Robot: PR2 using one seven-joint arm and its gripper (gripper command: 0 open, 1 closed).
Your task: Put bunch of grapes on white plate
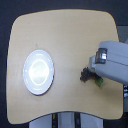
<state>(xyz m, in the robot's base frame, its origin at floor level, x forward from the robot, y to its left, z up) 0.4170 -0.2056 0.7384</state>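
Observation:
The white plate (39,71) lies on the wooden table (65,35) toward the exterior view's left, round and glossy, with nothing on it. The bunch of grapes (86,74) is a small dark cluster with a green leaf (98,81), at the exterior view's right, well apart from the plate. My gripper (91,71) reaches in from the right edge and its grey tip sits right over the grapes, partly covering them. Its fingers are hidden by the arm's bulk, so the jaw state does not show.
The grey arm housing (112,62) covers the table's right side. The table's front edge curves along the bottom, with a dark and white base (67,121) under it. Bare wood lies between the plate and the grapes.

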